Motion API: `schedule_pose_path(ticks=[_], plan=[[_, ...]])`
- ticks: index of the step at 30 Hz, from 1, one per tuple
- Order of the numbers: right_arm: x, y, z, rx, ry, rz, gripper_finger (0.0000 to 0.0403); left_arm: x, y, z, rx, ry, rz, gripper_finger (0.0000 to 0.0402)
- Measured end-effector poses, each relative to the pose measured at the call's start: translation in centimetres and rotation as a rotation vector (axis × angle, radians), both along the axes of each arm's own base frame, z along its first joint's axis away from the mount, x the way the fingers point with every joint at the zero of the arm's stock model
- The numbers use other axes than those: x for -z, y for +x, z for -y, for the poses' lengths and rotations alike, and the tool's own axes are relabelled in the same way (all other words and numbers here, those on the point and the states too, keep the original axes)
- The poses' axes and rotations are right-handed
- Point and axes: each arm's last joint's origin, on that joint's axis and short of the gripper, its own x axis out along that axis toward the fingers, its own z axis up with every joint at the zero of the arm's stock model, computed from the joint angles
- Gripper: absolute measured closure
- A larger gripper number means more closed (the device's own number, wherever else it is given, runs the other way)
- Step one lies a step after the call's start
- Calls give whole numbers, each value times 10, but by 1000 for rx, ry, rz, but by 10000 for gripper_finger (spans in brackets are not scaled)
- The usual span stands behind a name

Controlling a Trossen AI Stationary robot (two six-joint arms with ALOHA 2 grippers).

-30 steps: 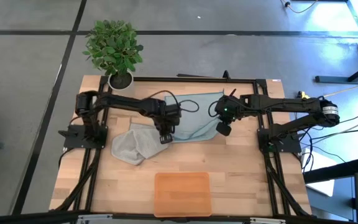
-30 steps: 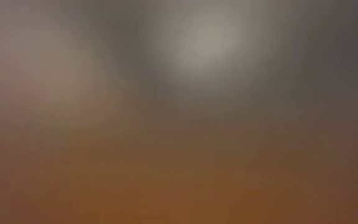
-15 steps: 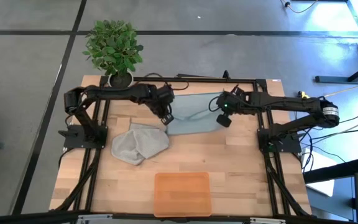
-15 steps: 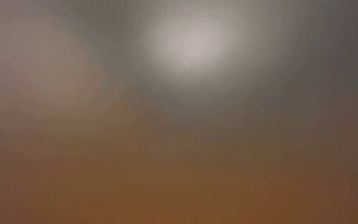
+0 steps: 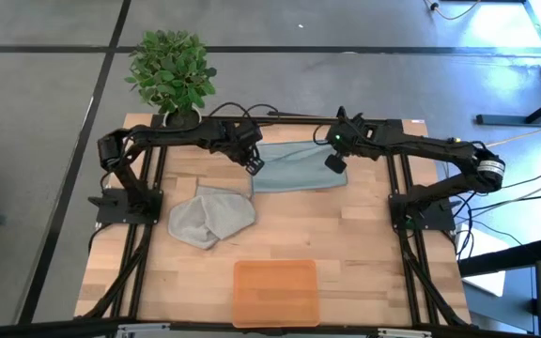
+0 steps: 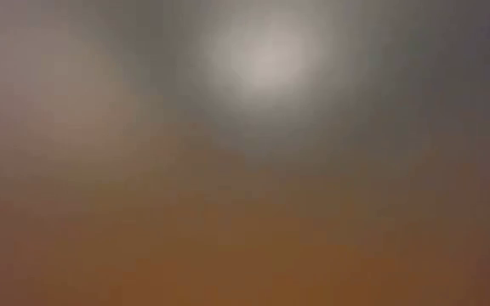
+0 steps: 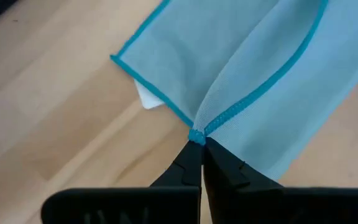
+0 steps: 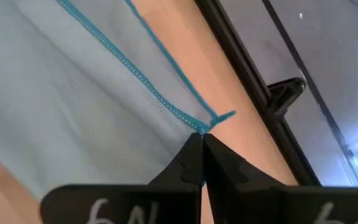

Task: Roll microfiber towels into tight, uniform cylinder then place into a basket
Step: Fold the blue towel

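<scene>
Pale blue towel (image 5: 296,169), teal-stitched hem, pinched at both corners.

Overhead and two close wrist views, all sharing blue towel (image 5: 294,167).

Basket (image 5: 275,293) apparently before both towels (image 5: 299,169), plant (image 5: 171,70) behind.

Blue towel (image 5: 294,171) folded; grey towel (image 5: 209,216) crumpled.
</scene>
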Motion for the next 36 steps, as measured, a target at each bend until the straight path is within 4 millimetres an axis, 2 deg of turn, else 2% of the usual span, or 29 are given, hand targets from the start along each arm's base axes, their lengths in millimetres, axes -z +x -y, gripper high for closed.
schedule_pose_path(ticks=[9,18,23,30,36], plan=[[13,4,25,37,-17,-5,393,1,-1,-15,-45,26,28,402],[12,0,33,65,-20,6,387,1,-4,-22,-65,29,33,401],[12,1,33,58,-10,13,356,0,-2,-23,-33,49,42,401],[12,1,33,59,-12,17,289,-3,1,-26,-24,83,83,400],[11,2,34,63,-21,38,249,-4,0,-30,-41,101,94,365]])
